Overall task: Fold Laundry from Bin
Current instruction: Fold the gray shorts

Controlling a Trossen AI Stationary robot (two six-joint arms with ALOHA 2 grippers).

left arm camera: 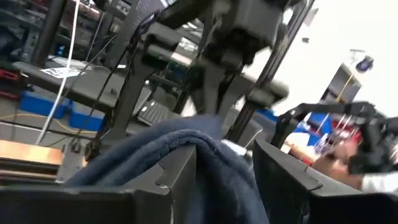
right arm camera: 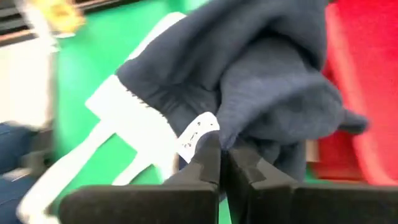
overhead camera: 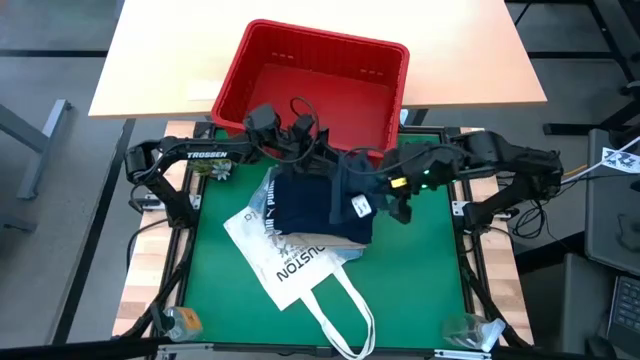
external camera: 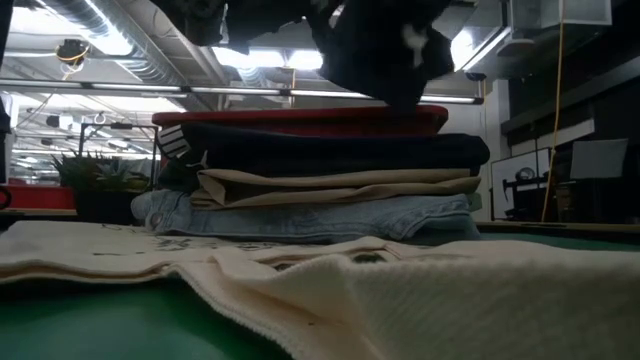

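Two pincers on one navy garment (overhead camera: 345,185), lifted above folded stack (overhead camera: 325,215) beside red bin (overhead camera: 318,80). Right pincer (right arm camera: 222,163) pinching cloth; left pincer (left arm camera: 225,163) spread, cloth draped between fingers. Risk: single-point hold, garment swings, topples stack.

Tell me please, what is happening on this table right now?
The two arms are handling a dark navy garment in the air, near the red bin. The right gripper is shut on it, and the left gripper stands open with the cloth draped between its fingers. Below them lies a stack of folded laundry, navy on beige on denim, resting on a white tote bag on the green mat.
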